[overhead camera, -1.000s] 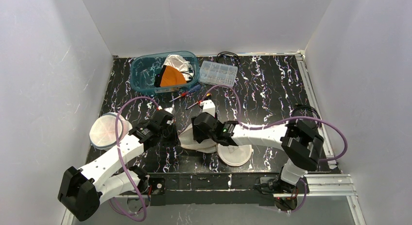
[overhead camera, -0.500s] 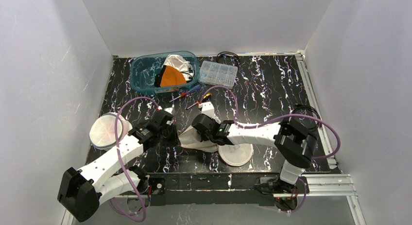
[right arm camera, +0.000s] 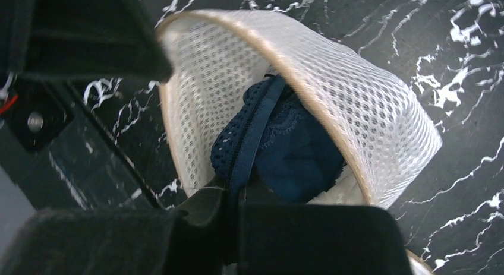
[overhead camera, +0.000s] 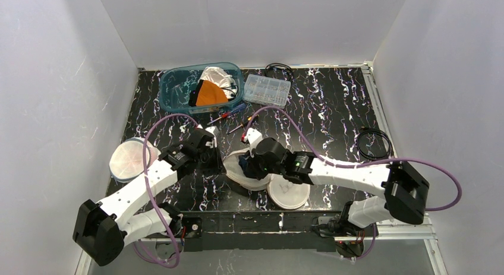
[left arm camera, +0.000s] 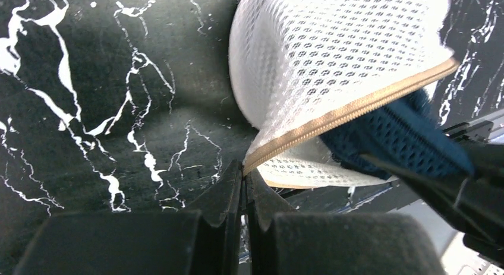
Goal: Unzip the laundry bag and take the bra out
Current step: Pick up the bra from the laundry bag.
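From above, the bag point(overhead camera: 233, 173) is only a white heap, its mouth hard to read. The left wrist view shows the left gripper point(left arm camera: 243, 168) clamped on the zipper edge point(left arm camera: 350, 108). The right wrist view shows the right gripper point(right arm camera: 229, 195) pinching the strap point(right arm camera: 255, 129) of the navy bra point(right arm camera: 297, 150), which lies half inside the bag

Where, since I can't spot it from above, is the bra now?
In the right wrist view the dark blue bra sits inside the open mesh laundry bag, front centre, beside the left gripper and the right gripper, whose jaws pinch its strap.
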{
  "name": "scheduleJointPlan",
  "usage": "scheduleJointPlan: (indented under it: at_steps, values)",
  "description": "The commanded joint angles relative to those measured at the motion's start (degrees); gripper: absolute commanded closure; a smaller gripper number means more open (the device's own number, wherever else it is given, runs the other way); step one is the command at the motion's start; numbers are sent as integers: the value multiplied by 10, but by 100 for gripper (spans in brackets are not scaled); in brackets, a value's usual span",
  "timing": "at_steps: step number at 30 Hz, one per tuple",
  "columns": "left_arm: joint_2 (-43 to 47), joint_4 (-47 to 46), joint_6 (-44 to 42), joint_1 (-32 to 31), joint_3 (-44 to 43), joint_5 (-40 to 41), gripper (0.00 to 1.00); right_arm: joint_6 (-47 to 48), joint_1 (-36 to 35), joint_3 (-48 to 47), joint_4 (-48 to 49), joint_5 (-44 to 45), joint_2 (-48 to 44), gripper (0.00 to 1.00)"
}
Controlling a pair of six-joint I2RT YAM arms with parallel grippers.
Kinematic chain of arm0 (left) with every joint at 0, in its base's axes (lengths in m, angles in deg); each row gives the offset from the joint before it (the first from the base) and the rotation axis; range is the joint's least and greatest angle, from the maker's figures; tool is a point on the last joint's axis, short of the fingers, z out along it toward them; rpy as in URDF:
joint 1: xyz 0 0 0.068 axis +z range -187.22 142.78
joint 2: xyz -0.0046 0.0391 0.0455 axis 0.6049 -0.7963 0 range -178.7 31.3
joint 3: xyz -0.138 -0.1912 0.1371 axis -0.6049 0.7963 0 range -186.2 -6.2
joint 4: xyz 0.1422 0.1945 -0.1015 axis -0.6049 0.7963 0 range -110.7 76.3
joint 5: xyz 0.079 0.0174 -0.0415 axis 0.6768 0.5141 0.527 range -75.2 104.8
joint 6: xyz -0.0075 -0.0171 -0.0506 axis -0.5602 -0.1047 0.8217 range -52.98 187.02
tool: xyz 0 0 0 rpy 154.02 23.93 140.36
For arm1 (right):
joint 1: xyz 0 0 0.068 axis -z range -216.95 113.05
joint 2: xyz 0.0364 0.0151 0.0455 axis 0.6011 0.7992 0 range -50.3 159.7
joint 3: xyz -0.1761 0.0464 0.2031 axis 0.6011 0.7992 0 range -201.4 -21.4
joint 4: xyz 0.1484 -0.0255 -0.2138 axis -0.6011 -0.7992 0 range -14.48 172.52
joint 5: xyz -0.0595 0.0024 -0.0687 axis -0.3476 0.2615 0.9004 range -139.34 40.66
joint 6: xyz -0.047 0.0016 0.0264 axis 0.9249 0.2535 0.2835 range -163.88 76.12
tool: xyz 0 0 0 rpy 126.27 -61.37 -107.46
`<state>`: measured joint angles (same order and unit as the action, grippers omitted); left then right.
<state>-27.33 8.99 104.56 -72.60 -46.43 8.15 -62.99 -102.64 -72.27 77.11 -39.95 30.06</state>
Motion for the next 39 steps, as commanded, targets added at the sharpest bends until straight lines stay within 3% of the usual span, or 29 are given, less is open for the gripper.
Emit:
scheduleJointPlan:
  at_steps: [1, 14, 21, 25, 31, 39]
  values:
    - [-22, -4, -5, -2, -45, -27, 100, 110, -1, 17, 13, -79, -39, 99]
    - [-119, -28, -18, -1, -88, -40, 100, 188, -2, 9, -1, -165, -81, 99]
    - [-126, -49, -10, -1, -70, -47, 100, 189, -2, -9, 5, -144, -125, 99]
    - [-122, -65, -4, -1, -62, -57, 100, 187, -2, -12, 3, -89, -150, 99]
    - [-115, -96, 7, -1, -57, -71, 100, 186, -1, -2, -18, 71, -191, 99]
    - [-175, -148, 35, -2, -93, -89, 100, 171, -1, 13, -29, 157, -226, 99]
